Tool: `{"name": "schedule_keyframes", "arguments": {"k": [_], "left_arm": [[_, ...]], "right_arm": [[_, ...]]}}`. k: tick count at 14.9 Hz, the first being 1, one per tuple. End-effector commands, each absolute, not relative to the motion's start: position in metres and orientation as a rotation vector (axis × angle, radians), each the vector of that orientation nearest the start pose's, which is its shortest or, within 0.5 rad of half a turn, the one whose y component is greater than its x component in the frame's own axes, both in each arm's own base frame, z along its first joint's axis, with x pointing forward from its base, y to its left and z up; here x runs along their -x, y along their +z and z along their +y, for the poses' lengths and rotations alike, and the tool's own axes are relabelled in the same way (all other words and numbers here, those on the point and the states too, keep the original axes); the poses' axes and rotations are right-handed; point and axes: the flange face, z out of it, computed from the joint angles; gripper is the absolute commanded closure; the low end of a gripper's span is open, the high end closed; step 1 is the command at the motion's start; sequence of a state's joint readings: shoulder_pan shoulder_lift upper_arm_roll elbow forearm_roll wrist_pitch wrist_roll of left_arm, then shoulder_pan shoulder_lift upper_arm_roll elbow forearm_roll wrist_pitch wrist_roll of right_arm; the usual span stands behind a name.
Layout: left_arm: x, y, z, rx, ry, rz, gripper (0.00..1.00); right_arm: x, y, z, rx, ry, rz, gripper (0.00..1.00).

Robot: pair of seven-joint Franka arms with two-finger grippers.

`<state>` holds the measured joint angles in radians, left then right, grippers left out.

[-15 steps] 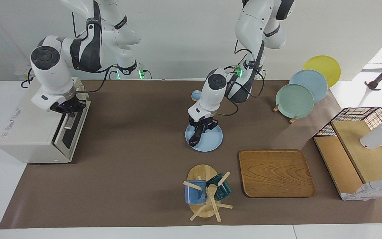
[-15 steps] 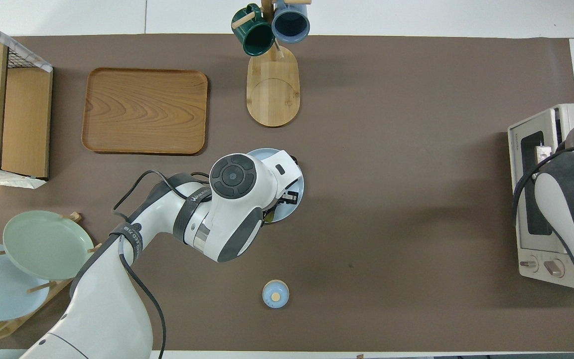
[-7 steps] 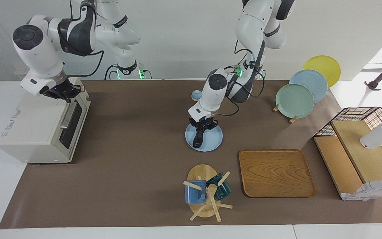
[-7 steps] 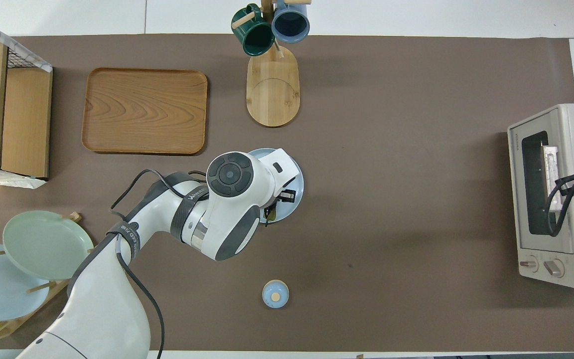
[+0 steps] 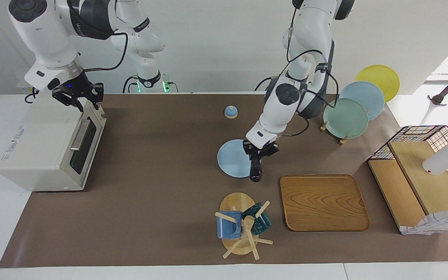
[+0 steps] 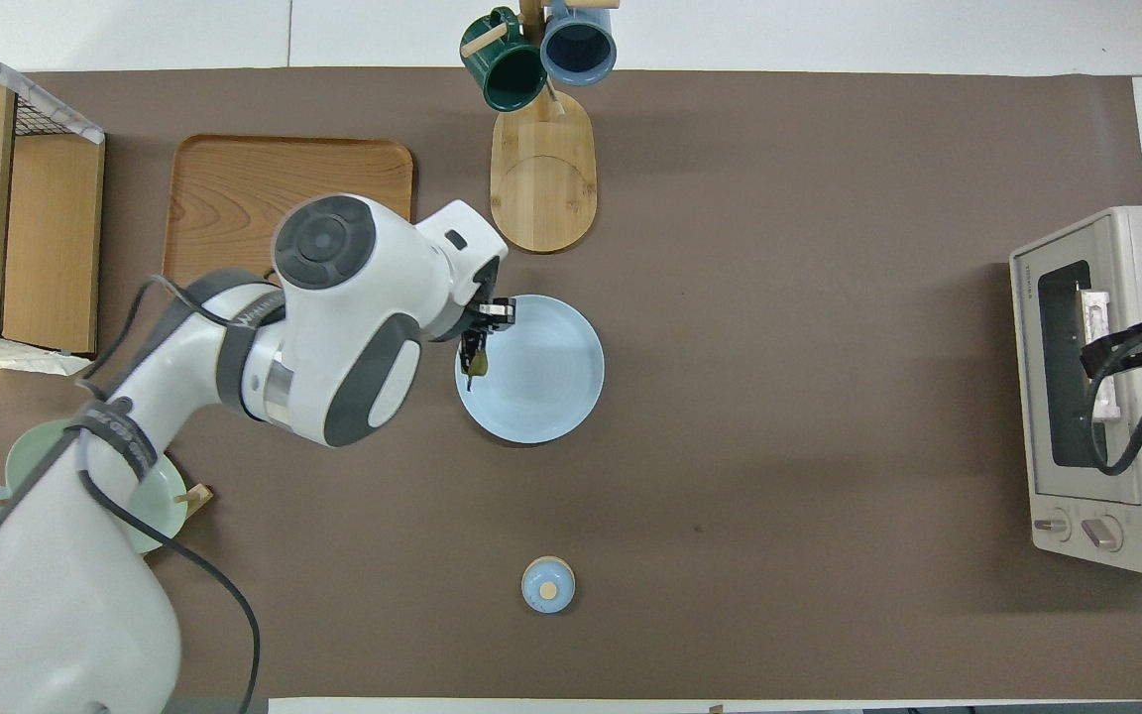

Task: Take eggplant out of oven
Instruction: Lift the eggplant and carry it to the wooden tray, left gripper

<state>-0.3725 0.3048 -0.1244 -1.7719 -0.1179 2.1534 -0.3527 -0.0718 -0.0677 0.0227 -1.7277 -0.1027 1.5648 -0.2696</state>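
Note:
The dark purple eggplant is held level in the air with my left gripper shut on it near its stem end. It is over the rim of the light blue plate, on the side toward the wooden tray. From overhead the left gripper and the eggplant's stem end show above the plate's edge. The cream-white oven stands at the right arm's end of the table with its door shut. Raised above the oven's top edge, my right gripper is open and holds nothing. The oven also shows from overhead.
A wooden tray lies beside the plate toward the left arm's end. A mug tree with two mugs stands farther from the robots. Plates on a rack, a small blue knob and a wire crate with boards are also here.
The left gripper lifted the eggplant off the plate and carried it toward the tray. The right gripper left the oven's door handle, rose above the oven and opened; the door is now shut.

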Motion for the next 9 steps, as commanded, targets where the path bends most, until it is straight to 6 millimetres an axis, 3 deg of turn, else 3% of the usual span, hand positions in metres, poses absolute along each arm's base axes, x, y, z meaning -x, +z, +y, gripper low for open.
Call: {"name": "schedule_keyframes", "arguments": {"k": [1,4,5,7,9], "left_arm": [[-0.615,0.423,-0.256,3.340,0.015,0.039,1.00],[-0.643,0.420,-0.189,3.344,0.034,-0.005,1.00],[-0.647,0.417,-0.175,3.342,0.031,0.023,1.00],[-0.661,0.390,-0.133,3.332,0.068,0.023,1.00],[-0.677,0.378,-0.107,3.338,0.051,0.051,1.00]], "right_arm": [[-0.537,0.582,-0.029,3.133,0.183,-0.312,0.00],[-0.556,0.566,-0.003,3.112,0.264,-0.353,0.00],[-0.559,0.576,-0.006,3.119,0.251,-0.346,0.00],[-0.557,0.573,-0.001,3.123,0.277,-0.301,0.00],[-0.553,0.579,0.001,3.140,0.266,-0.195,0.00]]}}
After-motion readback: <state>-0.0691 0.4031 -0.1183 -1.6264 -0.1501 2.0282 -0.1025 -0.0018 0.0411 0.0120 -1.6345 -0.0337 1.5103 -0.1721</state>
